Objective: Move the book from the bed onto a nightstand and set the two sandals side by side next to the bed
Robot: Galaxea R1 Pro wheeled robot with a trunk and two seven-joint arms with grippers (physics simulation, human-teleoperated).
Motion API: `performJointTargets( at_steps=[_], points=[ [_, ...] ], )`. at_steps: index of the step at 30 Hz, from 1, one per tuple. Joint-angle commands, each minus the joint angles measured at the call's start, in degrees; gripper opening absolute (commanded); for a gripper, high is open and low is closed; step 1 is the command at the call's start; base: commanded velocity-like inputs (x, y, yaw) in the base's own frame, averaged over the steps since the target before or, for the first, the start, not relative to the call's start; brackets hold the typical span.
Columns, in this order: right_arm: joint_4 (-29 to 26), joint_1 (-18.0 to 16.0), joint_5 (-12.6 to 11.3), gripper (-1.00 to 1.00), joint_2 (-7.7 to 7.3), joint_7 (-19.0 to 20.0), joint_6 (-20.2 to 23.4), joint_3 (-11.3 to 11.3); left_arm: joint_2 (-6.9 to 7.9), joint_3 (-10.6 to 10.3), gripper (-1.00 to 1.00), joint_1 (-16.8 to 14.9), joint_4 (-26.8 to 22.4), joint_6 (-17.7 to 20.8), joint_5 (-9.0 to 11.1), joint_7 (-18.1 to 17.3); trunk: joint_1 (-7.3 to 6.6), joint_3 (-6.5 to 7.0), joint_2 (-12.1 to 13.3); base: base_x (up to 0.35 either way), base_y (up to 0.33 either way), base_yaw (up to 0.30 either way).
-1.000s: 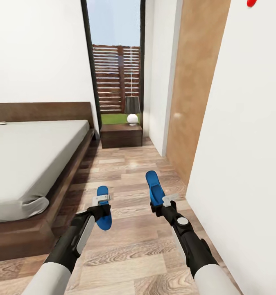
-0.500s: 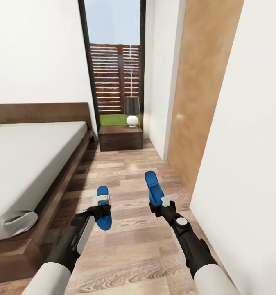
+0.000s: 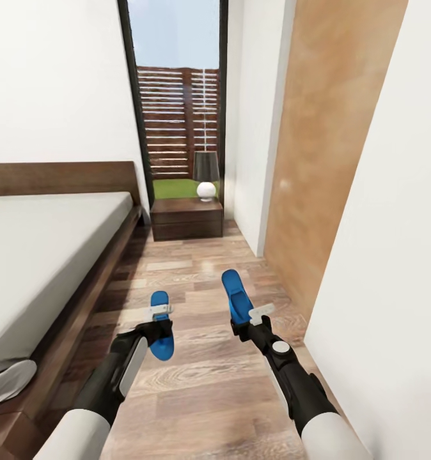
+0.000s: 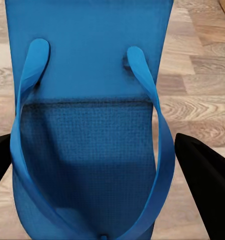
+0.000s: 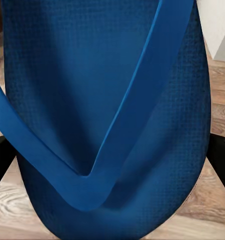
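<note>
While pale wood planks are stretching ahead between white walls, the bedroom floor [image 3: 196, 377] is carrying the scene, with the bed [image 3: 43, 255] serving as its landmark. Its light-grey mattress and dark headboard are lying along the robot's left side. Just past the head end of the bed, the nightstand [image 3: 187, 218] is sitting against the far wall, a lamp [image 3: 206, 172] with a dark shade and round white base standing on top. Behind it, a tall dark-framed window [image 3: 177, 96] is showing a slatted fence and grass. Across the aisle from the bed, a brown wooden door [image 3: 324, 160] is lining the right wall.

Both arms are reaching out over the floor beside the bed. The left gripper [image 3: 156, 326] is clamping the left sandal [image 3: 160, 322] across its width, holding it above the planks nearer the bed frame; in the left wrist view that blue sandal [image 4: 90, 135] is sitting strap-up between two black fingers [image 4: 205, 185] pressed to its edges. The right gripper [image 3: 249, 322] is pinching the right sandal [image 3: 236, 297], tilted heel-up, farther from the bed and closer to the door; in the right wrist view its sole and V-strap [image 5: 107, 120] are crowding the frame, with dark fingers [image 5: 220, 160] flanking it.

The book cannot be made out on the mattress.
</note>
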Motion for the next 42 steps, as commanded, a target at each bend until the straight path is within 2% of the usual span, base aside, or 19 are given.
performJointTargets(
  at_steps=[1,7,16,42],
  points=[
    [-0.1,0.0,0.5,-1.0,0.02,0.3,0.3,-0.1,0.01,-0.1,-1.0,0.0,0.1,0.2,0.6,0.5,0.02,-0.06,0.0,0.33,0.0,0.0],
    [-0.1,0.0,0.5,-1.0,0.02,0.4,0.3,0.0,0.01,-0.1,-1.0,0.0,0.7,0.2,0.6,0.5,0.02,-0.06,0.0,0.33,0.0,0.0],
    [0.0,0.0,0.6,-1.0,0.02,0.4,0.4,0.0,0.01,-0.1,-1.0,0.0,0.7,0.2,0.6,0.5,0.02,-0.06,0.0,0.33,0.0,0.189],
    [0.0,0.0,0.6,-1.0,0.02,0.3,0.3,0.0,0.01,-0.1,-1.0,0.0,0.7,0.2,0.5,0.5,0.02,-0.06,0.0,0.33,0.0,0.005]
  ],
)
